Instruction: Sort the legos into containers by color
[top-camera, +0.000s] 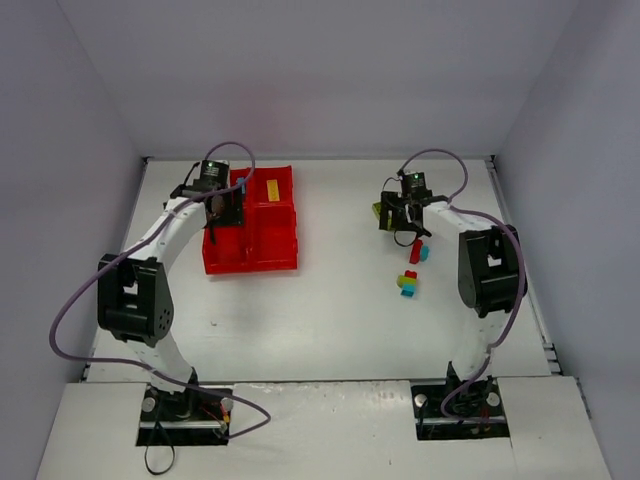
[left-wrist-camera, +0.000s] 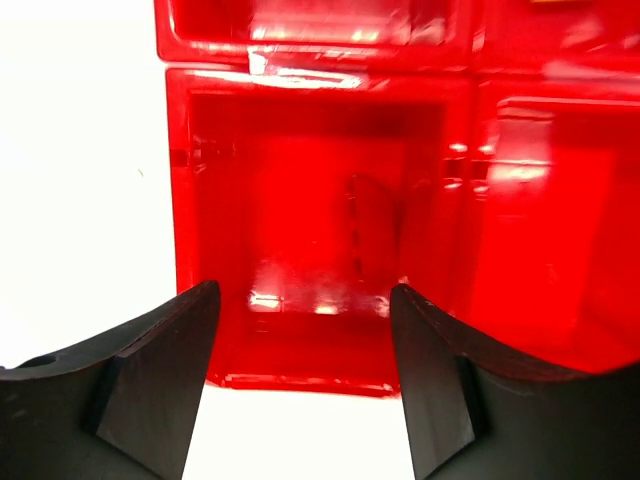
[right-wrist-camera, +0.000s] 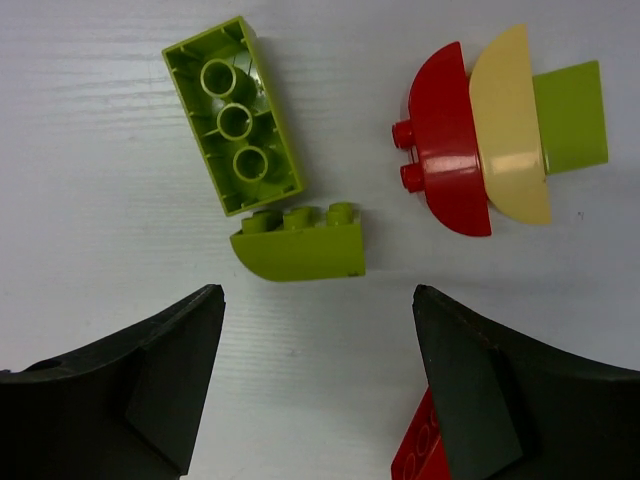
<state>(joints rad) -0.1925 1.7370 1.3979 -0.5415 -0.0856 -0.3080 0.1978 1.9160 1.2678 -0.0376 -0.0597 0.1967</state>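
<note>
The containers are four compartments of one red tray (top-camera: 250, 268). My left gripper (top-camera: 222, 210) hangs over the tray's left half. In the left wrist view it is open (left-wrist-camera: 302, 290) above the near-left compartment (left-wrist-camera: 185, 200), nothing between its fingers. A dim red shape (left-wrist-camera: 365, 225) lies on that compartment's floor, perhaps a brick. A yellow brick (top-camera: 272, 188) lies in the back-right compartment. My right gripper (top-camera: 405, 215) (right-wrist-camera: 318, 292) is open just above the table. Ahead of it lie an upturned green brick (right-wrist-camera: 233, 115), a curved green brick (right-wrist-camera: 300, 243) and a red-yellow-green clump (right-wrist-camera: 495, 130).
A red brick (right-wrist-camera: 420, 455) (top-camera: 414, 250) pokes out from behind my right finger, with a cyan brick (top-camera: 424, 253) beside it. A multicolour stack (top-camera: 408, 283) stands closer to the arm bases. Grey walls close the table at the back and both sides.
</note>
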